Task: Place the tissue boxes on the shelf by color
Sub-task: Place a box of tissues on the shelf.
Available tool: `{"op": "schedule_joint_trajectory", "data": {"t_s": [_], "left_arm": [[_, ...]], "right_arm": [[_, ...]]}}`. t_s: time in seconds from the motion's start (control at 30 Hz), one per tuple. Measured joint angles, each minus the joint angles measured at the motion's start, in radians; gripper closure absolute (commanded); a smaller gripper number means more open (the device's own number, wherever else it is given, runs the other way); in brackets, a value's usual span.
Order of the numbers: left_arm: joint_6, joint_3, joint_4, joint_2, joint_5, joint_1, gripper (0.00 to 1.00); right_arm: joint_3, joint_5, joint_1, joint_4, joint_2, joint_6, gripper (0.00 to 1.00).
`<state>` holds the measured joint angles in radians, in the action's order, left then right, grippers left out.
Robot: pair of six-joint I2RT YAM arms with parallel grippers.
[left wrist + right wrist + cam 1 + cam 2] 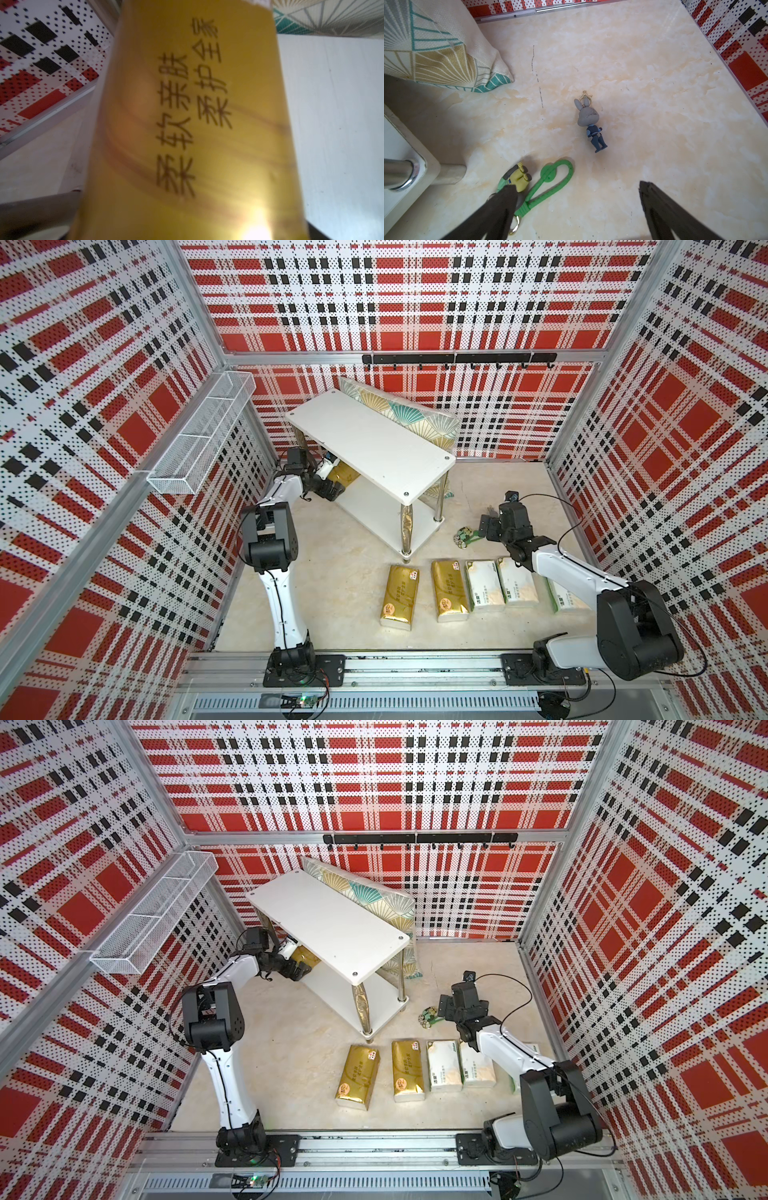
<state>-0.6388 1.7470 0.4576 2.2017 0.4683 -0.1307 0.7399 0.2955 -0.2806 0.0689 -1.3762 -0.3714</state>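
well, one gold tissue pack (pixel 344 477) lies on the lower board (pixel 388 508) of the shelf (pixel 365 439), at the end nearest the left wall and under the top board. the left gripper (pixel 330 481) is right at it, with a finger on either side of the pack's near end. in the left wrist view its gold wrap with dark printed characters fills most of the frame. whether the jaws press on it or stand off it, i cannot tell.

on the floor (pixel 332 593) in front of the shelf, a second gold pack (pixel 400 591) and a third gold pack (pixel 449 589) lie flat, just apart. beside them three white packs run on in the same row: the first white pack (pixel 484 585) touches the third gold pack, the middle white pack (pixel 517 580) sits against it, and the last white pack (pixel 565 601) is half hidden by the right arm.

the right gripper (pixel 577 185) hangs over the floor past the shelf's right end, jaws spread wide, holding nothing. under it lie a green keychain (pixel 556 176) and a grey rabbit charm (pixel 588 120). a fan-patterned cushion (pixel 399 410) leans behind the shelf against the back wall.
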Motion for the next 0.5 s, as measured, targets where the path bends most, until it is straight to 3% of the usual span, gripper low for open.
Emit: {"op": "schedule_joint_trajectory", "data": {"t_s": [0.5], "left_arm": [[0.036,-0.116,-0.037,-0.076,-0.024,-0.013,0.01]], "right_arm": [[-0.004,-0.004,0.0,-0.014,0.034,0.013,0.0]]}}
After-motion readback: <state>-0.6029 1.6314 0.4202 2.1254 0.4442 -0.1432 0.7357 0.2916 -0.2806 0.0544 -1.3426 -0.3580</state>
